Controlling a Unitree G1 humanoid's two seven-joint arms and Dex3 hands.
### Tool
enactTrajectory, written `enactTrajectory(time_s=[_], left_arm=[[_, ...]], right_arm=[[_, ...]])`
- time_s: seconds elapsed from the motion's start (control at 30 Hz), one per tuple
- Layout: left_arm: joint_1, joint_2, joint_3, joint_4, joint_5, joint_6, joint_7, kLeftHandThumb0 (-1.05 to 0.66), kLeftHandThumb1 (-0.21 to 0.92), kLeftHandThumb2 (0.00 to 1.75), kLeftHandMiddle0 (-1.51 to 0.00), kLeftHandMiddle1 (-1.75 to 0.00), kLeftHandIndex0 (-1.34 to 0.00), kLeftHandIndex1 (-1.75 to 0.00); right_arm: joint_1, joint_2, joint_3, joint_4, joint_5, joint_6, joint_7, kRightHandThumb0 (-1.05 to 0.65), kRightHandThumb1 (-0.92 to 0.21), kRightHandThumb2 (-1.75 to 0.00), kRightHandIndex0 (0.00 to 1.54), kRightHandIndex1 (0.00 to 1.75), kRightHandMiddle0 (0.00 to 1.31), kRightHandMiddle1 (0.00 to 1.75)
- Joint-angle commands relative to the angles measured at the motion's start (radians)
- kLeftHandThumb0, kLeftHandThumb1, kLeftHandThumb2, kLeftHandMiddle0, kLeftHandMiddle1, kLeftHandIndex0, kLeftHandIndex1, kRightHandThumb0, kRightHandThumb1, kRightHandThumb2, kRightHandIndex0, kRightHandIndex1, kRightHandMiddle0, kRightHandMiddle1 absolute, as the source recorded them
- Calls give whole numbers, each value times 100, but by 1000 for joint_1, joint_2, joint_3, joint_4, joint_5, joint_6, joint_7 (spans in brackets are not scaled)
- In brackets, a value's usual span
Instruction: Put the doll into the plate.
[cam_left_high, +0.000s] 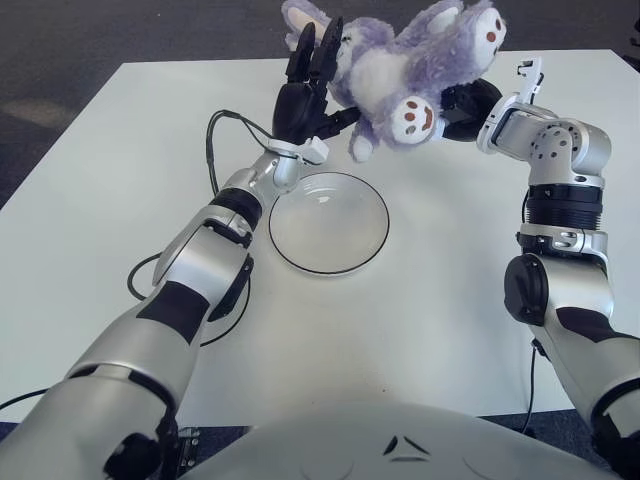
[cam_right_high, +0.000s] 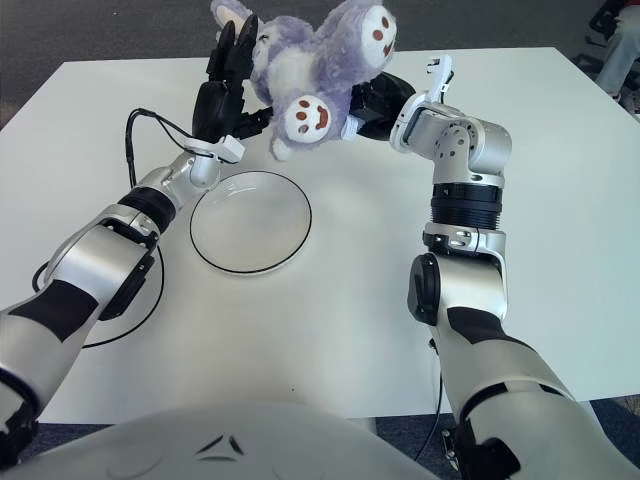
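Note:
A purple plush doll (cam_left_high: 400, 60) with white belly and paws hangs in the air over the far side of the table, tilted with its feet toward me. My right hand (cam_left_high: 463, 100) is shut on its back and lower body from the right. My left hand (cam_left_high: 308, 88) stands upright against the doll's head side, fingers straight and spread, thumb reaching under the doll. The plate (cam_left_high: 283, 250), clear with a dark rim, lies on the white table just below and nearer than the doll, with nothing in it.
A black cable (cam_left_high: 212, 150) runs along my left forearm and loops on the table (cam_left_high: 450, 280) at the left (cam_left_high: 135, 285). The table's far edge lies just behind the doll, with dark floor beyond.

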Motion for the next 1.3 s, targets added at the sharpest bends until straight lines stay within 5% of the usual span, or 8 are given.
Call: enactTrajectory(time_s=[0.0, 0.37, 0.53, 0.8, 0.93, 1.27], left_arm=[[-55, -9, -22, 12, 35, 35, 51, -105, 92, 13, 0, 0, 0, 0], [-88, -11, -80, 29, 101, 167, 103, -105, 92, 23, 0, 0, 0, 0], [-103, -10, -161, 46, 195, 295, 210, -105, 92, 42, 0, 0, 0, 0], [-122, 0, -251, 52, 281, 386, 288, -105, 92, 42, 0, 0, 0, 0], [-130, 8, -297, 52, 323, 420, 342, -104, 92, 31, 0, 0, 0, 0], [-140, 17, -350, 69, 353, 458, 392, -91, 92, 19, 0, 0, 0, 0]], right_arm=[[-34, 11, -19, -9, 42, 36, 12, 0, -17, -144, 81, 158, 48, 175], [-20, 29, -18, -38, 38, 41, 9, 0, -21, -142, 77, 162, 44, 175], [-14, 33, -14, -48, 44, 40, 24, 0, -22, -140, 77, 161, 43, 175], [7, 35, -2, -60, 47, 12, 64, -1, -16, -149, 77, 173, 50, 169], [14, 39, 0, -62, 46, 2, 75, 0, -33, -130, 52, 174, 45, 174], [14, 28, 15, -57, 36, 8, 87, 0, -50, -111, 37, 175, 35, 175]])
